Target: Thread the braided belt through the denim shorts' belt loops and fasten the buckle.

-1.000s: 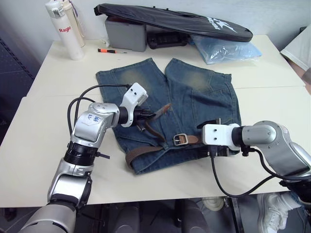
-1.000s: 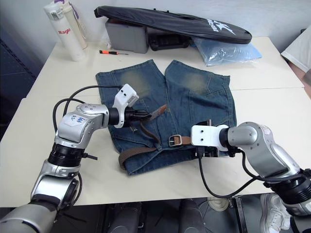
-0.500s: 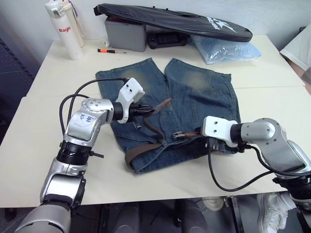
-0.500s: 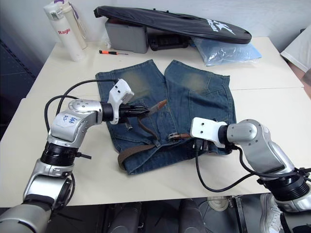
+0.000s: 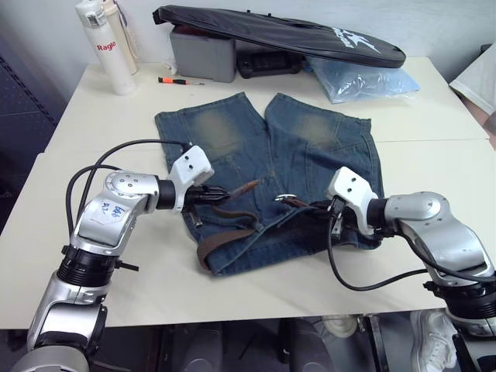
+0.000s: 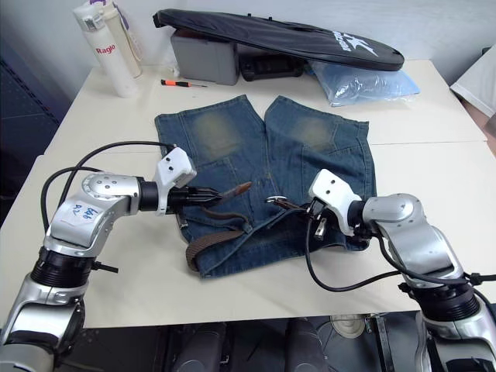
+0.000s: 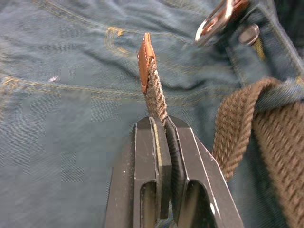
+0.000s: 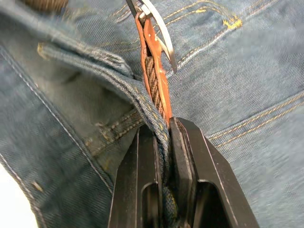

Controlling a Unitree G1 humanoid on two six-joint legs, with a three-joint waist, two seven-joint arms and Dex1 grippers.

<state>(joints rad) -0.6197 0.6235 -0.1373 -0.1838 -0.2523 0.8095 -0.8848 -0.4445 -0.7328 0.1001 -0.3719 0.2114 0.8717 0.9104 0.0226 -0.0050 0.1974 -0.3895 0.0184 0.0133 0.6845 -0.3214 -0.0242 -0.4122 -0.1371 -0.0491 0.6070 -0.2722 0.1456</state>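
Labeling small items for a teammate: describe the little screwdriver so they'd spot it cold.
Start at the denim shorts and look to the table's far left corner. Between the white bottle and the grey case lies the screwdriver, thin, with an orange-and-black handle.

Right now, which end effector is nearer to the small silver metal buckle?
Right. The right end effector grips the braided brown belt just behind the silver metal buckle; the left end effector holds the far tan-tipped end.
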